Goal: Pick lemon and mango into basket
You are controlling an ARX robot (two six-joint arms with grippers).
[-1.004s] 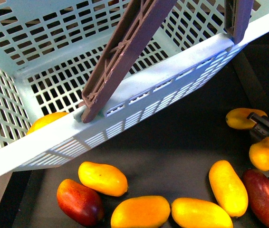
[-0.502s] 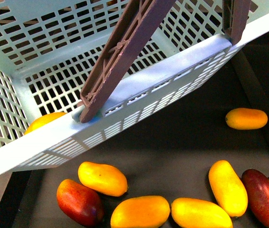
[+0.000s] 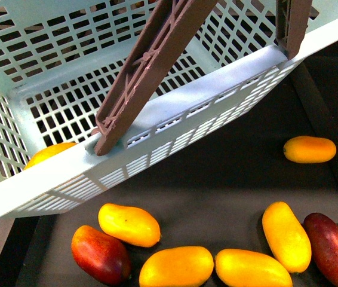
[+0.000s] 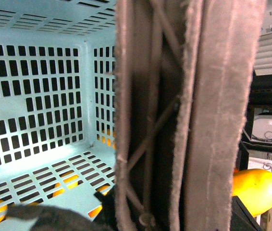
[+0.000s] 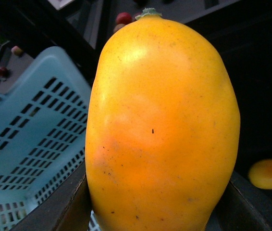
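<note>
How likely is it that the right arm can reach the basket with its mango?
Likely yes: the basket lies open beside the held mango; only the brown handle crosses its opening.

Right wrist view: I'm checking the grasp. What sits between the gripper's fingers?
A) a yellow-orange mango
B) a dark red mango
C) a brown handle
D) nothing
A: a smooth yellow-orange mango fills the view, clamped by the right gripper between its dark fingers, with the light teal slotted plastic basket behind.
</note>
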